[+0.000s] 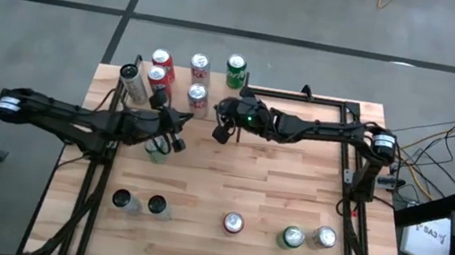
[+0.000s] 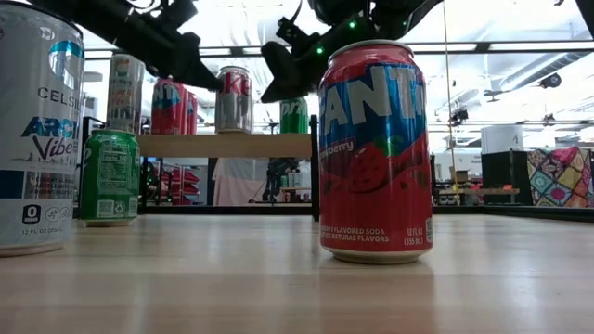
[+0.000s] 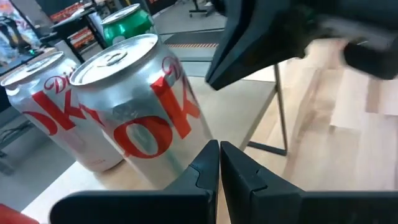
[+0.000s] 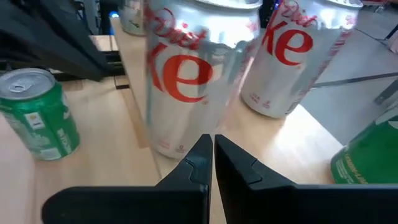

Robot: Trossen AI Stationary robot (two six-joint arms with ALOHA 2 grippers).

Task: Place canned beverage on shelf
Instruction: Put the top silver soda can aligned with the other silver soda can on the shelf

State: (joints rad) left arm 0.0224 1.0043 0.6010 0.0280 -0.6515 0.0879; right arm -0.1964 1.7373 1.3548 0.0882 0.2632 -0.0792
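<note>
The plank-striped wooden surface (image 1: pixel 271 197) carries a small light-wood shelf (image 1: pixel 181 89) at its far left corner, where six cans stand: two red ones (image 1: pixel 162 69), two silver ones (image 1: pixel 199 81), a green one (image 1: pixel 235 71) and a tall slim silver one (image 1: pixel 133 85). A green can (image 1: pixel 156 148) stands on the surface just in front of the shelf. Along the near edge stand two dark-topped cans (image 1: pixel 138 203) at the left, a red can (image 1: pixel 233 224) near the middle, and a green can (image 1: pixel 291 238) touching a silver can (image 1: pixel 324 238) at the right.
</note>
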